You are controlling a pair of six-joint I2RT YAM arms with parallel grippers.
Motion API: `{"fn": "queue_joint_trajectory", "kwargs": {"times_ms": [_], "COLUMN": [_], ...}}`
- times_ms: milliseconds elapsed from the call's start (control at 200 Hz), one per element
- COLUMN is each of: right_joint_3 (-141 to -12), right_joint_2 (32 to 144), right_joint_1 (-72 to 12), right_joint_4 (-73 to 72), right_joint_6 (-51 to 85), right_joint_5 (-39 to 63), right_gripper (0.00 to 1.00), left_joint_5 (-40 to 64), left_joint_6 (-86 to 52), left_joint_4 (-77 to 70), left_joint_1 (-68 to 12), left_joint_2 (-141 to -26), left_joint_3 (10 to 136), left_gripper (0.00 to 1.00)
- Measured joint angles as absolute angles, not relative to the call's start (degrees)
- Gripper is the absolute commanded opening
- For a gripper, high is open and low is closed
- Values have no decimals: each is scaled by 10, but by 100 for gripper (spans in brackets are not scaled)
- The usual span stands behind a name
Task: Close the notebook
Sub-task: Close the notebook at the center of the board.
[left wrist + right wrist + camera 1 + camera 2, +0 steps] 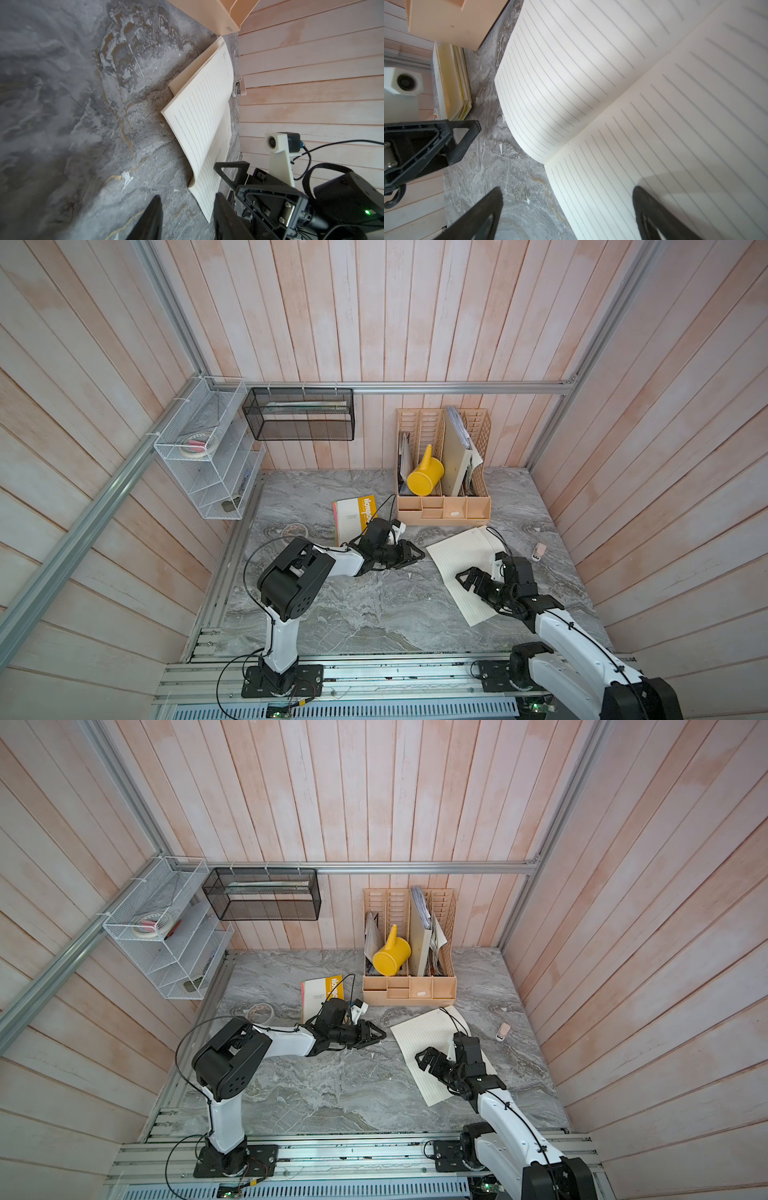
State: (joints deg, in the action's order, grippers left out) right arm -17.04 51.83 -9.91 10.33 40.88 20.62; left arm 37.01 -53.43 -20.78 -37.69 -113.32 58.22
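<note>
Partly beneath right hand (465, 578): open notebook (453, 558)

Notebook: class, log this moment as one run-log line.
notebook: open, one page arched | left gripper: open, beside it | right gripper: open, over its edge | closed: no

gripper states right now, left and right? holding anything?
Left gripper: open, jaws apart, nothing between them.
Right gripper: open wide, holding nothing, straddling the edge of the open notebook.
</note>
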Motion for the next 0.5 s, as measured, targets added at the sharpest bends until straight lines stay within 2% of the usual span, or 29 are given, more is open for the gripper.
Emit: {"fn": "queue_joint_trajectory", "kwargs": {"times_ms": [500], "right_joint_3": [-168], "right_joint_2": [503], "right_joint_1": [-97], "right_joint_4": [105], "right_joint_6": [409], "right_joint_5": [213], "right_gripper": [98], "left_joint_5": [370], "left_joint_6": [-558], "left_joint_4": [-220], "left_joint_1": [-386], "left_joint_2": [-1217], "left_joint_3": [656], "left_gripper": [44]}}
